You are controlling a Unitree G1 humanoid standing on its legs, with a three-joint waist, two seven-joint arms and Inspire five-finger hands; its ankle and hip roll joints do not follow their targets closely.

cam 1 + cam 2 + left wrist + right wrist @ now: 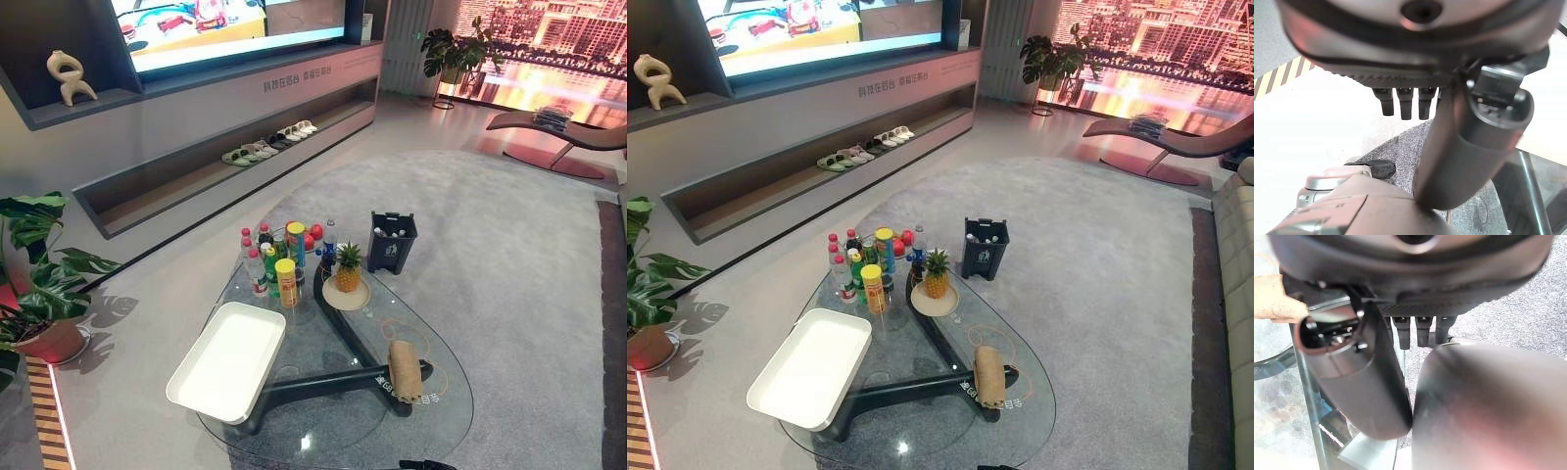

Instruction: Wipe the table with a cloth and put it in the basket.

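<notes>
The rolled tan cloth (405, 369) lies on the near right of the glass table (431, 431), well apart from the white basket (227, 359) at the near left. Nothing is picked up yet. A good start would be for the right hand (1400, 333), nearer the roll, to come down over its middle and close around the whole bundle. Its fingers hang straight, holding nothing; the left hand (1403, 100) likewise. The cloth's free end is probably tucked under. The bottles (279, 259) left of the pineapple (348, 268) overlap.
</notes>
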